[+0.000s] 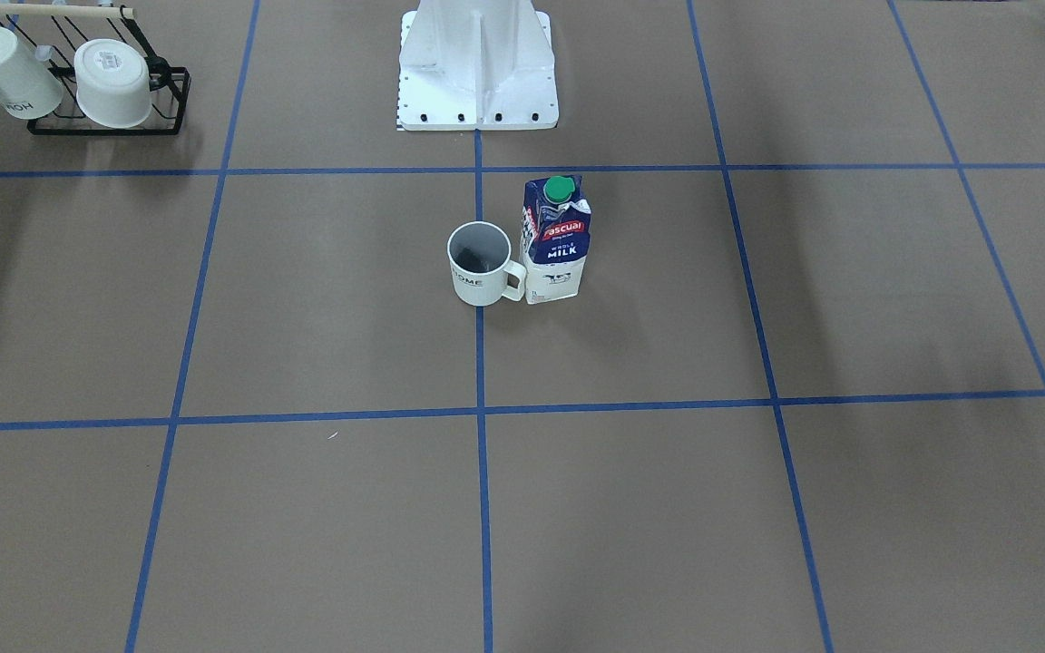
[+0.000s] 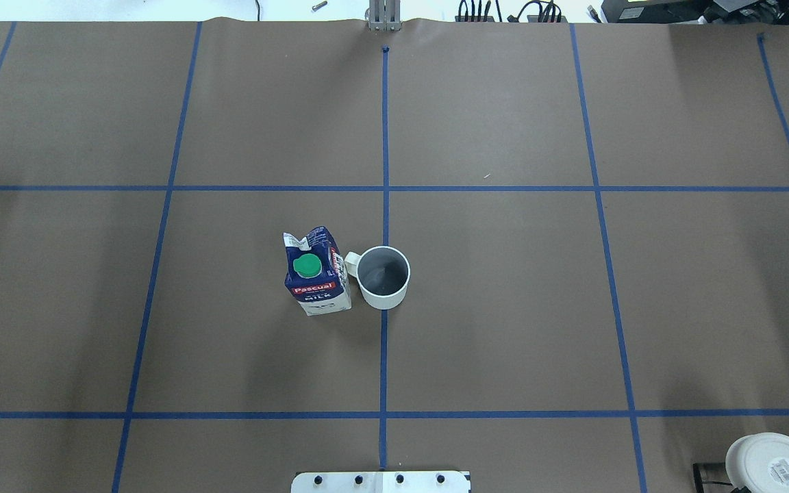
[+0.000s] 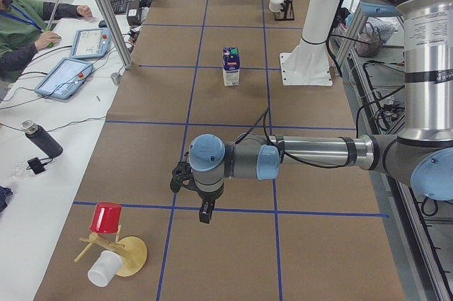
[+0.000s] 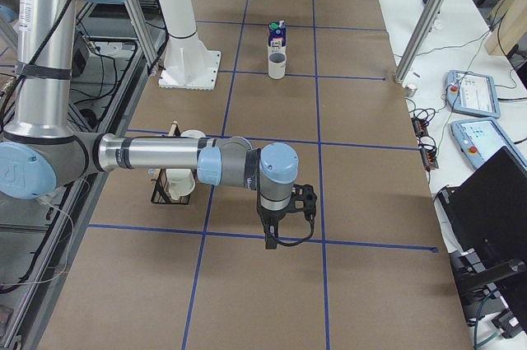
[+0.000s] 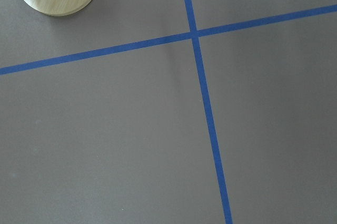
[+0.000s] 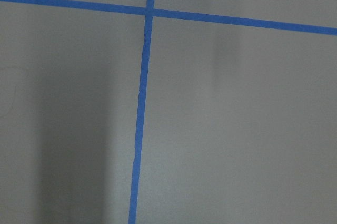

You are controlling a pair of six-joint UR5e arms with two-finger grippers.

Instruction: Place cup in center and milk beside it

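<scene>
Milk (image 1: 555, 240) reads "Pascual WHOLE MILK", cup (image 1: 479, 265) "HOME"; cannot tell whether left gripper (image 3: 205, 214) or right gripper (image 4: 269, 240) is open.

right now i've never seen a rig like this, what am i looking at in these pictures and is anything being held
This is a two-armed robot at a brown table gridded with blue tape. Two pictures look down from above, two from the table's ends, two from wrist cameras seeing mostly tabletop. A white HOME mug stands on the middle tape line, a whole-milk carton upright beside its handle. The left hand and right hand hang far from both, visibly holding nothing; open or shut, I cannot tell.
</scene>
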